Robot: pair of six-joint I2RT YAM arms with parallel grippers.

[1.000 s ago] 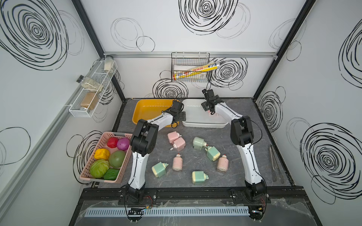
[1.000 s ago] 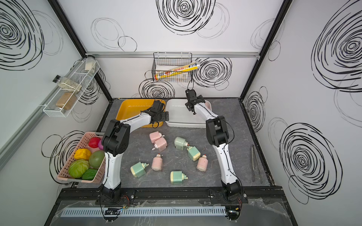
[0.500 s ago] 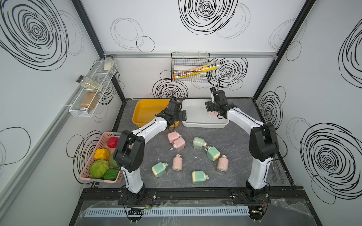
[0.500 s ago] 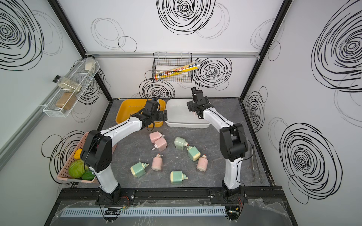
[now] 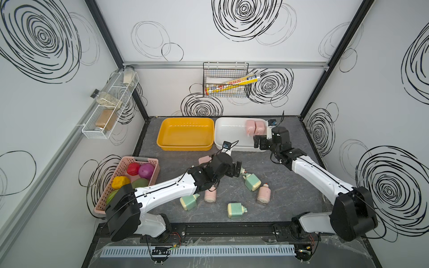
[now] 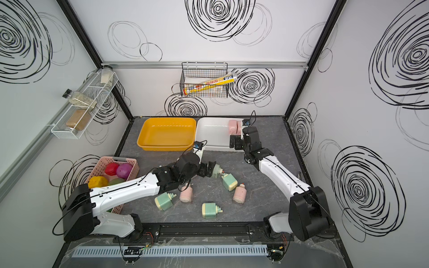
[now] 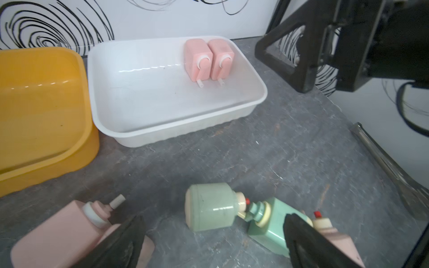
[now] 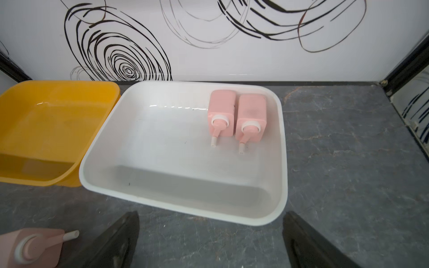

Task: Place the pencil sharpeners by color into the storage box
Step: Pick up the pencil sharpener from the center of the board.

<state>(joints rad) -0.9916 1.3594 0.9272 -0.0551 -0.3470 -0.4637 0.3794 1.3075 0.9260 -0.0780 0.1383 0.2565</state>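
**Slate tabletop: a crowded pick**

Grey table (image 7: pixel 278 150) carries the loose sharpeners, while two pink sharpeners (image 8: pixel 221 111) lie in the white tray (image 8: pixel 185 208). Left gripper (image 7: pixel 213 217) and right gripper (image 5: pixel 259 142) gape wide, both empty. Left frames a green sharpener (image 7: pixel 213 206) nose-to-nose with its neighbour (image 7: pixel 274 222); closing could shove both.

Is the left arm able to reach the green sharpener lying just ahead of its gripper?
Probably yes: the left gripper is open, and the green sharpener lies uncovered just ahead. A second green sharpener crowds its nozzle end.
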